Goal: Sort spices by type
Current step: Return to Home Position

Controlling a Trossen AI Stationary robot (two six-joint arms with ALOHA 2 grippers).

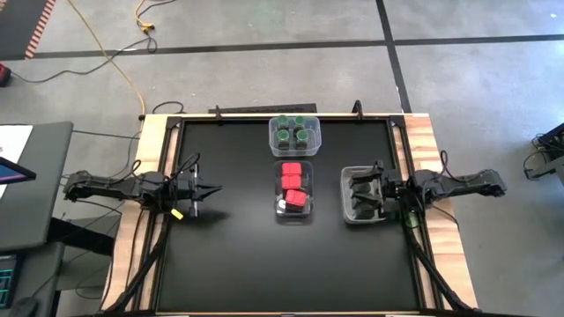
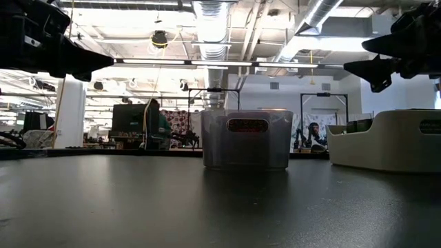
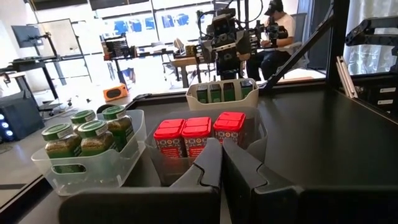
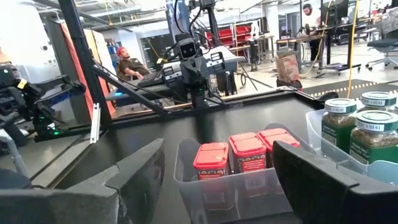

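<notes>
Three tubs hold the spices. Round jars with green lids [image 1: 294, 134] [image 3: 87, 134] stand in the far clear tub. Red square-topped containers [image 1: 294, 187] [image 4: 245, 152] stand in the middle clear tub [image 2: 246, 138]. Dark blocky containers [image 3: 224, 92] stand in the pale tub [image 1: 348, 207] at the right. My right gripper [image 1: 363, 195] [image 4: 217, 186] hovers level over that pale tub, open, with nothing between its fingers. My left gripper [image 1: 210, 189] [image 3: 221, 165] hangs shut and level above the table's left side, pointing at the red containers.
Bare black tabletop [image 1: 247, 255] lies near the front edge and between my left gripper and the tubs. Wooden rails [image 1: 150, 150] frame the table's sides. People sit at workbenches [image 3: 273, 31] in the room beyond the table.
</notes>
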